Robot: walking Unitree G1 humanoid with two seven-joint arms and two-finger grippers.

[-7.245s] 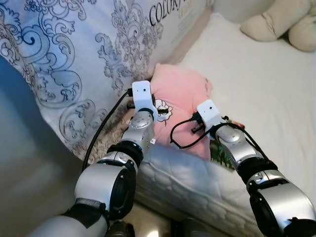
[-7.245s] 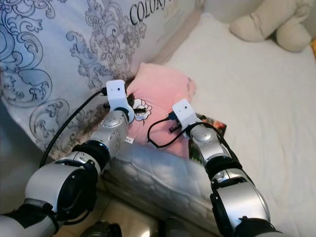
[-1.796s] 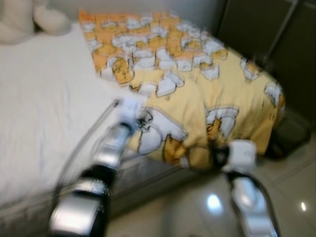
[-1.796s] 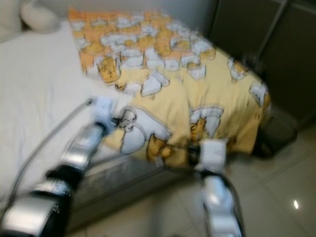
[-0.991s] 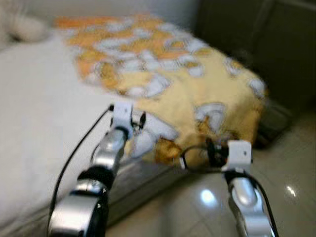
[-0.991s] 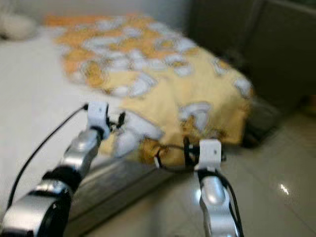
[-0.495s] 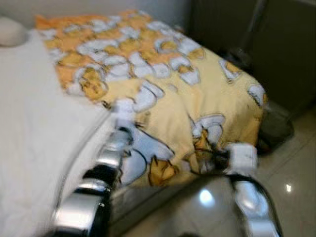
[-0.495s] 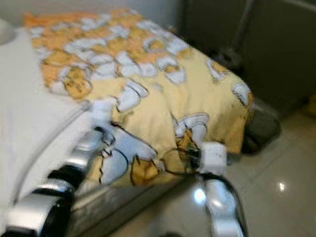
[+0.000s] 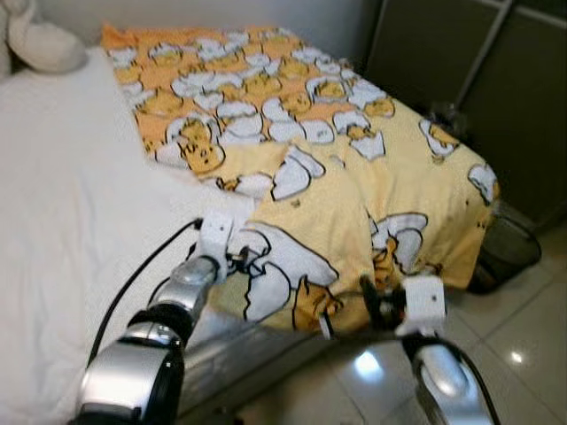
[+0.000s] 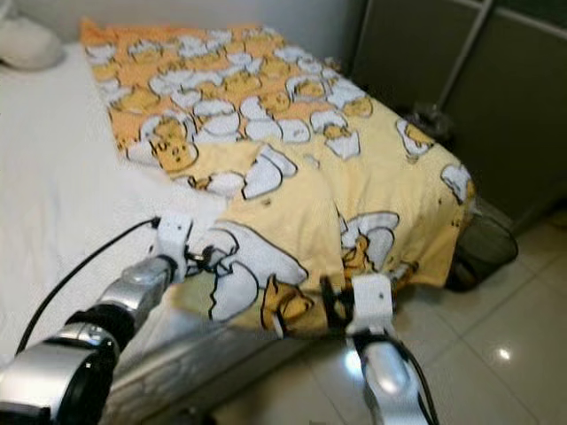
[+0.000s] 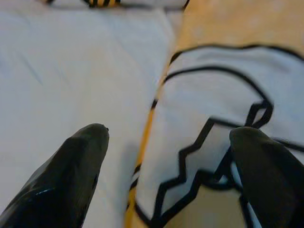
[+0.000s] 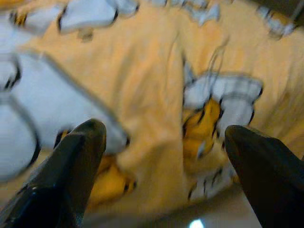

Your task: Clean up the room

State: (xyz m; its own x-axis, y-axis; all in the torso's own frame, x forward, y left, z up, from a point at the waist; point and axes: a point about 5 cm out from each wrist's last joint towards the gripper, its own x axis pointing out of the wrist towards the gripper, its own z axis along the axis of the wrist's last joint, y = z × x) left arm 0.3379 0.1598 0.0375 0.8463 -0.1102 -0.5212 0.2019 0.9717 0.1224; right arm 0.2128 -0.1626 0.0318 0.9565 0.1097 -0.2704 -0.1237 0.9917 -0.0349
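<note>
Camera steadier; end effectors (image 11: 166, 156) seemingly over blanket (image 9: 354, 177)

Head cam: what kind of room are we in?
Most likely a bedroom. There's a bed with a white sheet, a yellow cartoon-print blanket draped over its corner, and a cream plush toy at the far end. Glossy tiled floor beside it.

Glossy tiled floor (image 9: 523, 354), dark wardrobe (image 9: 461, 80)
</note>
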